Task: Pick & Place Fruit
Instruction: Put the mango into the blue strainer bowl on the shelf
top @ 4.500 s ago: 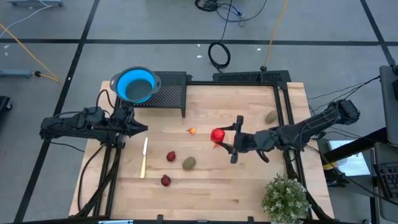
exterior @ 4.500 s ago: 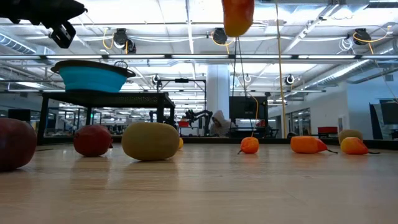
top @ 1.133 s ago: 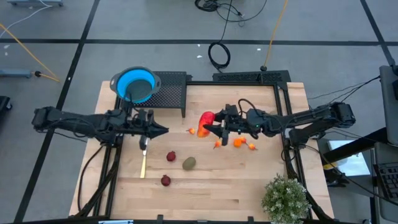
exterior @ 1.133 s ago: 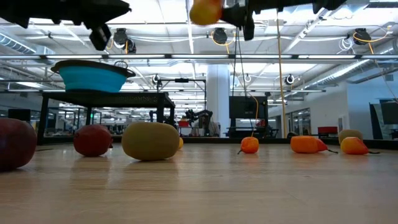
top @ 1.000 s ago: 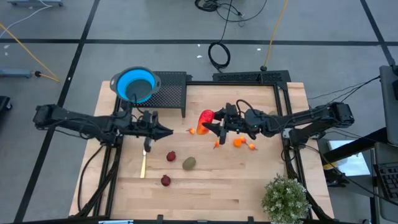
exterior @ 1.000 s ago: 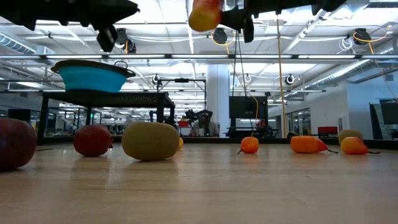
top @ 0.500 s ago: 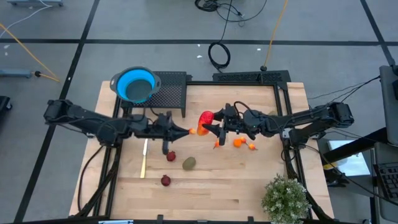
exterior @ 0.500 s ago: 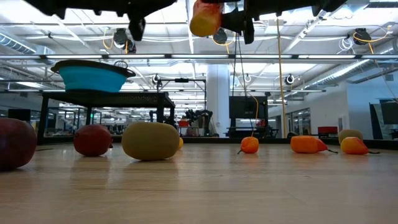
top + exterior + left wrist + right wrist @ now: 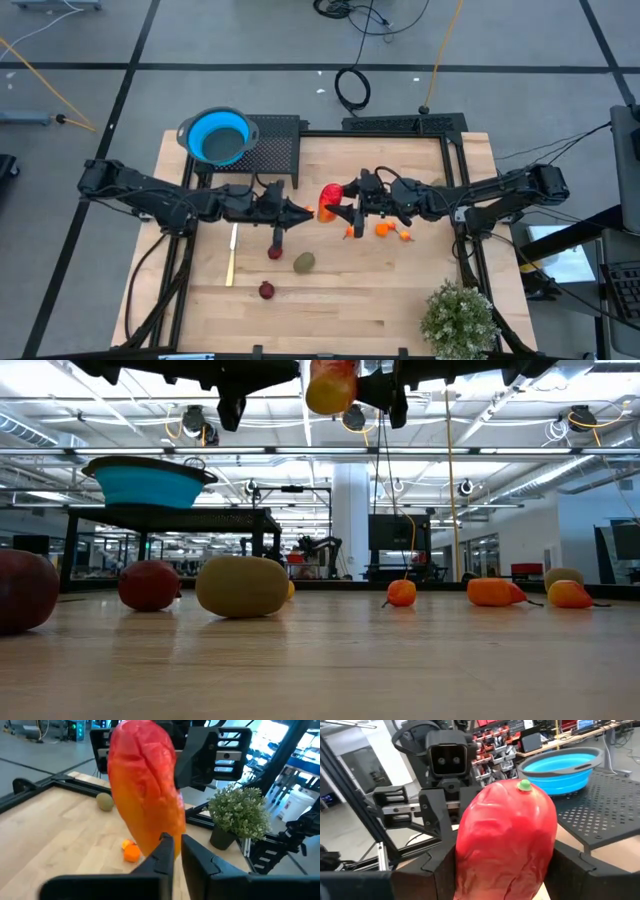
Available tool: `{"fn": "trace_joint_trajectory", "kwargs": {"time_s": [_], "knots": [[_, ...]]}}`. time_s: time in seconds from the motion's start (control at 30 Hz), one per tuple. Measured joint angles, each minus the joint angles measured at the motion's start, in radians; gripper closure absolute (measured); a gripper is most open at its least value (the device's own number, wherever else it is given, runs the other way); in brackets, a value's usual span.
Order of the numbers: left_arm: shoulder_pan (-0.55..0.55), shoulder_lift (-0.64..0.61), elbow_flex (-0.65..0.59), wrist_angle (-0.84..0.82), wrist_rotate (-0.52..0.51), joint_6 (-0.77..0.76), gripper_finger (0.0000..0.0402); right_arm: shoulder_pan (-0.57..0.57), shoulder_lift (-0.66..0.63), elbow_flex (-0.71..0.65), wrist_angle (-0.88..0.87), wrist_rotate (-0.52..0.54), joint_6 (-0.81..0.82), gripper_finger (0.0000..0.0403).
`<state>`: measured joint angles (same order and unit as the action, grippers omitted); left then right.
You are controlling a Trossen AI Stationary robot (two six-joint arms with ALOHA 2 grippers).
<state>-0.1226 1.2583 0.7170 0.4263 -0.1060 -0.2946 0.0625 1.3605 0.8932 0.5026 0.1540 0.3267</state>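
The worktop (image 9: 400, 290) is carrying most of the fruit, and the blue bowl (image 9: 216, 136) is sitting empty on the dark rack at its far left corner, so by this evidence the task is at an early stage: nothing is lying in the bowl yet.

Both arms are meeting above the middle of the worktop. The right end effector (image 9: 340, 203) is gripping the elongated red-orange fruit (image 9: 329, 198), its fingers clamped on either side of it in the right wrist view (image 9: 507, 845), and is holding it up in the air, well above the wood in the low view (image 9: 332, 385). The left end effector (image 9: 303, 212) is reaching in from the other side with its tip right at this fruit; in the left wrist view its two fingers (image 9: 162, 855) are lying close together, nearly touching, just under the fruit and not around it. This is looking like a handover that is not yet made.

Waiting on the wood are an olive-green oval (image 9: 304, 262), two dark red round fruits (image 9: 275, 252) (image 9: 266, 290), and several tiny orange pieces (image 9: 384, 228) under the right arm. A second olive-green oval (image 9: 104, 801) is lying near the far right edge. The pale knife (image 9: 231, 255) is lying beside the left arm, untouched.
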Motion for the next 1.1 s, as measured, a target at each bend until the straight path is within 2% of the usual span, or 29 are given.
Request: {"fn": "trace_joint_trajectory", "kwargs": {"time_s": [0.13, 0.43, 0.67, 0.87, 1.1], "knots": [[0.0, 0.0, 0.0, -0.015, -0.003, -0.023, 0.0328, 0.0, 0.0, 0.0, 0.001, 0.0, 0.0, 0.0184], [0.0, 0.001, 0.0, -0.014, -0.026, -0.032, 0.0212, 0.0, 0.0, 0.0, 0.001, -0.001, 0.0, 0.0184], [0.0, 0.046, 0.001, 0.023, -0.018, -0.063, 0.0133, 0.0, 0.0, 0.0, 0.009, -0.002, 0.0, 0.0184], [0.011, 0.067, 0.002, 0.075, -0.009, -0.047, 0.0089, 0.0, 0.0, 0.0, 0.023, -0.002, 0.0, 0.0184], [0.039, 0.067, 0.001, 0.104, -0.008, -0.047, 0.0065, 0.0, 0.0, 0.0, 0.046, -0.009, 0.001, 0.0184]]}}
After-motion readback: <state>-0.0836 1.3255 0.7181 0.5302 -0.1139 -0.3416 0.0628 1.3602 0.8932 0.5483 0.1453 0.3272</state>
